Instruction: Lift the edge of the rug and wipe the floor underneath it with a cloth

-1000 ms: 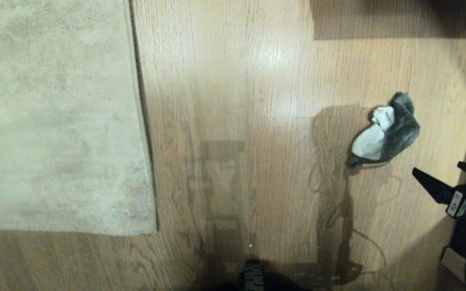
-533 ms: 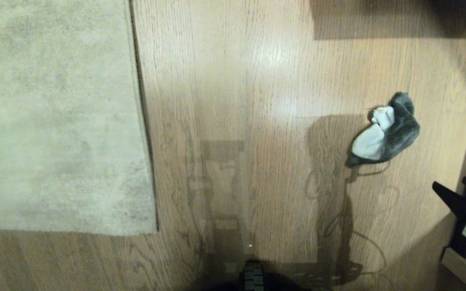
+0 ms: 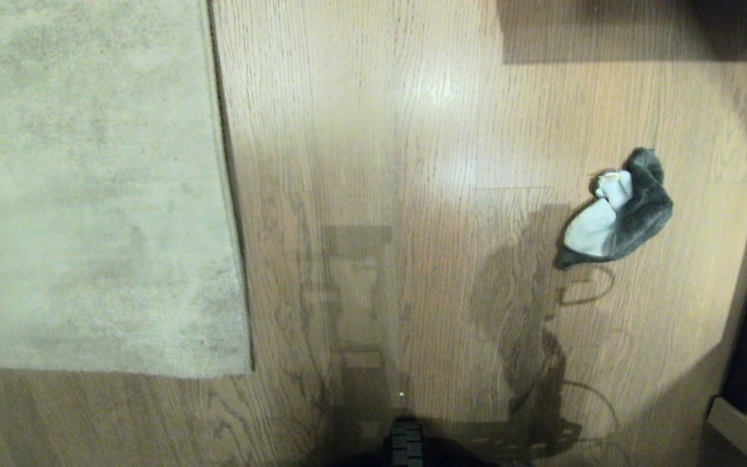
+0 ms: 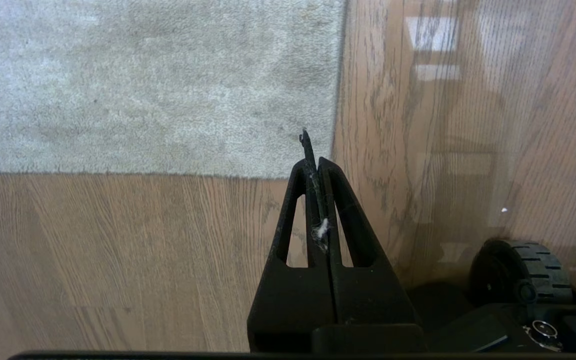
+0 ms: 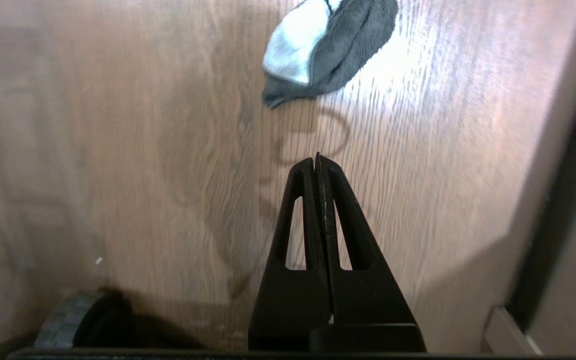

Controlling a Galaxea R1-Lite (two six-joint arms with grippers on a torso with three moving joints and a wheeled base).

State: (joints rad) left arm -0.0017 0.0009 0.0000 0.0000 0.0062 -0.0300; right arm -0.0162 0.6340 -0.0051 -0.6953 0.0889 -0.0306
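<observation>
The pale grey-beige rug (image 3: 88, 188) lies flat at the left of the head view, and its edge (image 3: 227, 194) and corner (image 3: 247, 371) rest on the wood floor (image 3: 399, 162). A crumpled cloth (image 3: 616, 211), dark grey with a whitish side, sits alone on the floor at the right. Neither arm shows in the head view. My left gripper (image 4: 313, 160) is shut and empty, held above the floor by the rug corner (image 4: 330, 172). My right gripper (image 5: 316, 161) is shut on nothing, well short of the cloth (image 5: 325, 47).
A dark wall strip and pale baseboard (image 3: 746, 428) run along the right side. A dark shadowed block (image 3: 639, 29) lies at the far right. My base wheel (image 3: 404, 444) shows at the near middle, with the wheel (image 4: 520, 272) in the left wrist view.
My right gripper has drawn back out of the head view's right edge and gone from open to shut. The cloth, the rug and the left arm stay as they were.
</observation>
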